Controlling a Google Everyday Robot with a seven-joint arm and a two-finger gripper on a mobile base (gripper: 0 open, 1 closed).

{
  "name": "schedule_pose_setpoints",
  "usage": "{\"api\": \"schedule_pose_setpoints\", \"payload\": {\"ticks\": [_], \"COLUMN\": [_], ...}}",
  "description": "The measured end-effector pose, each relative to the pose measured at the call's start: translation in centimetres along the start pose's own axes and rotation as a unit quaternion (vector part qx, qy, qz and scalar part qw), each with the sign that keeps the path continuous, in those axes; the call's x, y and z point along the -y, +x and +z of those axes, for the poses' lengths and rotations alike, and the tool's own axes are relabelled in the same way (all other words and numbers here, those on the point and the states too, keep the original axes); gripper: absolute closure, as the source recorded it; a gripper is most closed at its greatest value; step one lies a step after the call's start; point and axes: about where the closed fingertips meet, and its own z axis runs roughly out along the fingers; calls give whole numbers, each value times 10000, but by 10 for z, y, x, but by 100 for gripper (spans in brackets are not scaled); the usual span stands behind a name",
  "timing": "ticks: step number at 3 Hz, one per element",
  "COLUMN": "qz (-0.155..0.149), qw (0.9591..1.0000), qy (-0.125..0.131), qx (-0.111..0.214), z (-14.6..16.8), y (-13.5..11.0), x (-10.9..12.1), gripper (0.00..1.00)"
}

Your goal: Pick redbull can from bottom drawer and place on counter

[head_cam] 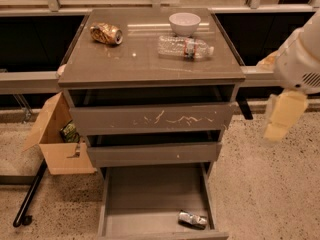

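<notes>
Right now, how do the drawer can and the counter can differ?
The silver can lies front right in the bottom drawer; the gold can lies back left on the counter. The gold can is dented and brownish; the silver can is silver-and-blue. Both lie on their sides. The pincer hangs right of the cabinet, touching neither.

Bottom drawer (145,199) open above, middle drawer front (155,155) overhanging its rear, jaws well right of both

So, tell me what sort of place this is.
Probably an office or lab test area: a drawer cabinet standing on speckled floor, with a cardboard box of oddments beside it. The gripper hangs to the right of the cabinet.
</notes>
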Motion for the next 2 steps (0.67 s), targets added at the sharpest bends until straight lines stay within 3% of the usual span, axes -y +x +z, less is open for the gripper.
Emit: {"api": "schedule_pose_setpoints", "payload": {"ticks": [1,2], "qz": [-170,-244], "qw": [9983,9935], "qy": [-447,-869], "qx": [332,693], "z": [93,174], "y": [2,2], "x": [-1,-14], "gripper": [0,0]}}
